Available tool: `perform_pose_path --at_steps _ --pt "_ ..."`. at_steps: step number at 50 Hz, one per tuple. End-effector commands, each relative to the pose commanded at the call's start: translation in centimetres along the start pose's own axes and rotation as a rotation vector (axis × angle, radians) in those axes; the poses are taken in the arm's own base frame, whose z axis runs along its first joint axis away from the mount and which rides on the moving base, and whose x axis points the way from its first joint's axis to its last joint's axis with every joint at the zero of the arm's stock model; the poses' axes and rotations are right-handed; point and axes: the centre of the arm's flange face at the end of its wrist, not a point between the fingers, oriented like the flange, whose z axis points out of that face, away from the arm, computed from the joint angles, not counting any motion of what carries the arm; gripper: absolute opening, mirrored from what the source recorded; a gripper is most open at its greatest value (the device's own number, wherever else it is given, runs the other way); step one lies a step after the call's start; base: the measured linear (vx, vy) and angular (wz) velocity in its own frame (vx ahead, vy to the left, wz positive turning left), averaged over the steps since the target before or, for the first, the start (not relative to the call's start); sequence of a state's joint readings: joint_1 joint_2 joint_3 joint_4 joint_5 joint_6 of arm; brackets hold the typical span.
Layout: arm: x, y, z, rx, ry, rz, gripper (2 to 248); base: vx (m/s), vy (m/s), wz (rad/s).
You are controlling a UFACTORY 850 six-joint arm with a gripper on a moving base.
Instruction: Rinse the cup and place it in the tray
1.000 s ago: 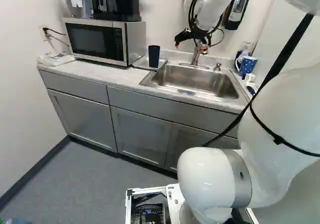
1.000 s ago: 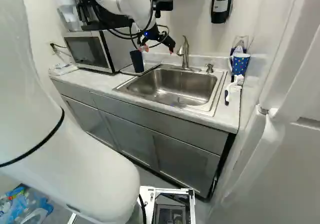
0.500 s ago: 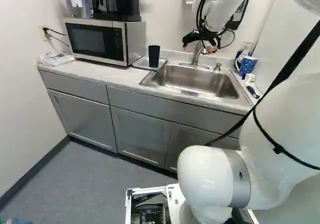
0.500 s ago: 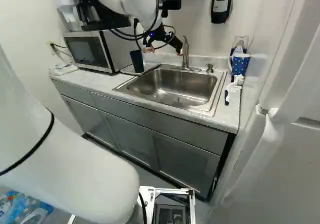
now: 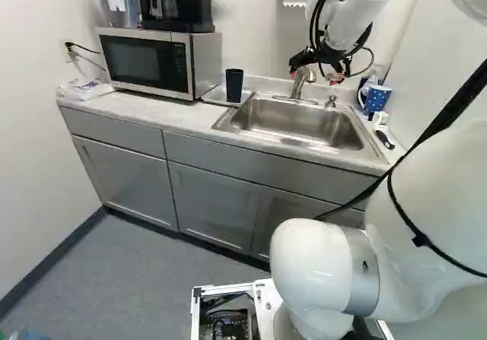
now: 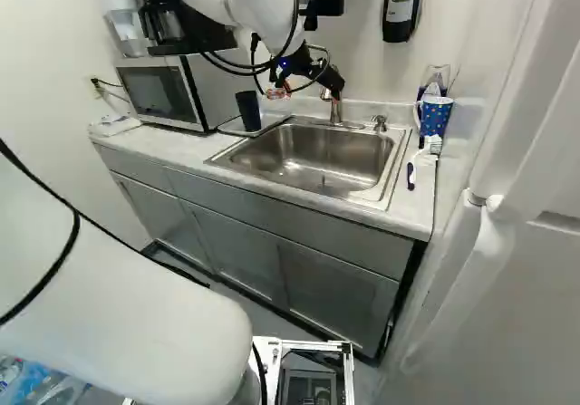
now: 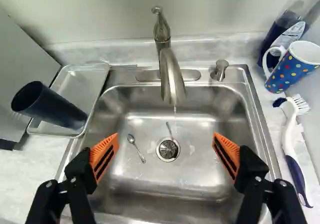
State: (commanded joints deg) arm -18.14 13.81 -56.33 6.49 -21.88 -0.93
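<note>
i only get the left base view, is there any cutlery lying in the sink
Observer: Yes. The wrist view shows a small spoon on the floor of the sink, beside the drain.
Operator: ok and cant see between the pads from here, is the pincer gripping anything
Observer: No. In the wrist view the pincer is open, its orange pads wide apart with nothing between them.
</note>
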Motion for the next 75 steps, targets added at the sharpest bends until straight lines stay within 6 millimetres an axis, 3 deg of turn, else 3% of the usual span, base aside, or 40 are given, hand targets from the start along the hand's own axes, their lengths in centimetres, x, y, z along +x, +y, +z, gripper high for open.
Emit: perform_pose_path --at_steps 42,75 --pt "0.2 -0.2 0.2 0.002 0.01 -0.002 247 0.0 0.0 0.0" --pt "5.4 -4.4 2.9 0.072 0.285 -0.031 247 0.0 0.0 0.0"
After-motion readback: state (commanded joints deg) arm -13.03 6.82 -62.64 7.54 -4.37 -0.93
